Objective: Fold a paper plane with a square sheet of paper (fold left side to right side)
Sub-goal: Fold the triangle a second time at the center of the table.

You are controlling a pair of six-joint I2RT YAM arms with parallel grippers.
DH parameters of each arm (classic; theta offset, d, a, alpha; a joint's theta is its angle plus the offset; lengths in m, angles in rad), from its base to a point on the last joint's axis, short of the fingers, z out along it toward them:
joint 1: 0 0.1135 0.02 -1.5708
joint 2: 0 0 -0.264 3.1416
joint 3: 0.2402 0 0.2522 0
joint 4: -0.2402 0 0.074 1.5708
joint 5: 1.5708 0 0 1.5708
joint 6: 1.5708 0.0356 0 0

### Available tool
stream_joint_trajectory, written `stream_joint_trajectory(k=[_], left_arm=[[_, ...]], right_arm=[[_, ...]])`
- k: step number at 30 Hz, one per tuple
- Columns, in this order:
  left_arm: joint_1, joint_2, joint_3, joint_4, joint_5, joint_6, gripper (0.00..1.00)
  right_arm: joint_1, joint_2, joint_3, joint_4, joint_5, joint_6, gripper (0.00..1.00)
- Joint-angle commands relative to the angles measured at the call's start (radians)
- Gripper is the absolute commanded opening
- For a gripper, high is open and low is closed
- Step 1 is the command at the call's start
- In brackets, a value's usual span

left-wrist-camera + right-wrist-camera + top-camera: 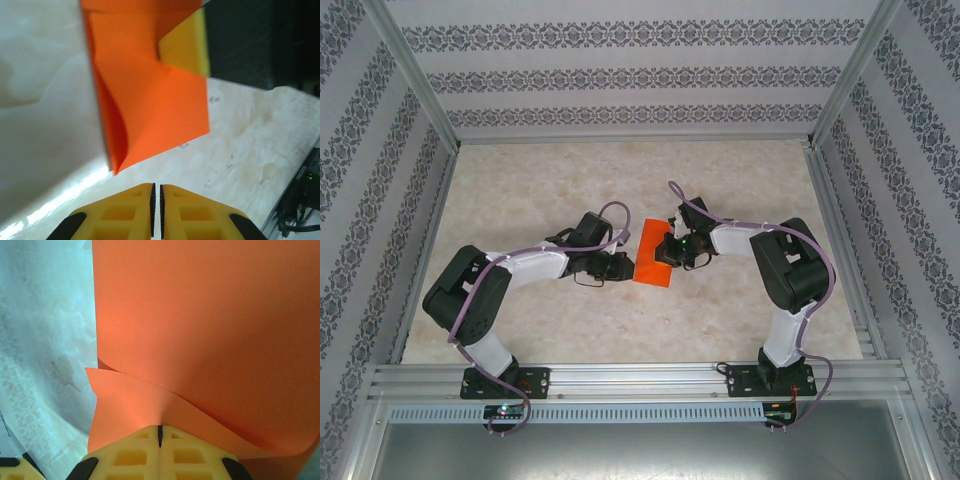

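Right wrist shows the right end effector (160,431) pinching the paper (210,325). Left end effector (156,192), slightly open and empty, sits near it.

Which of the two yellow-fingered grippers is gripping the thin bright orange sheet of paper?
The right gripper: it is shut on the orange paper. The left gripper is slightly open and empty, apart from the paper.

**Count of things at a two-arm robot table**

Two robot arms: the left arm (520,268) and the right arm (790,265). Two grippers, one on each arm: the left gripper (620,268) and the right gripper (672,250). One orange square sheet of paper (654,254). One table (620,180). Two purple cables, one running along each arm.
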State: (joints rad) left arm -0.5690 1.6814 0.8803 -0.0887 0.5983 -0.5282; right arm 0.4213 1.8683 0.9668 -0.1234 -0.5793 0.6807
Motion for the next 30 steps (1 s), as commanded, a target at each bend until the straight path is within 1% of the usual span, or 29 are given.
stream_joint_trajectory(k=[1,5,9,17,26,30], left_arm=[[-0.015,0.058,0.039,-0.010,0.021,0.009,0.15],[-0.016,0.107,0.067,-0.015,0.006,0.023,0.15],[-0.015,0.135,0.090,-0.012,0.018,0.029,0.15],[-0.010,0.157,0.098,-0.035,-0.055,0.019,0.14],[-0.009,0.168,0.066,-0.030,-0.042,0.017,0.14],[-0.012,0.177,0.069,-0.076,-0.076,0.034,0.14]], right_arm=[[-0.004,0.029,0.000,-0.059,0.068,-0.010,0.00],[-0.003,0.028,-0.003,-0.062,0.067,-0.010,0.00],[-0.003,0.027,-0.002,-0.063,0.068,-0.010,0.00],[-0.002,0.023,0.000,-0.071,0.069,-0.016,0.00],[-0.003,0.024,0.016,-0.076,0.064,-0.027,0.00],[-0.003,-0.040,0.001,-0.019,0.065,-0.024,0.00]])
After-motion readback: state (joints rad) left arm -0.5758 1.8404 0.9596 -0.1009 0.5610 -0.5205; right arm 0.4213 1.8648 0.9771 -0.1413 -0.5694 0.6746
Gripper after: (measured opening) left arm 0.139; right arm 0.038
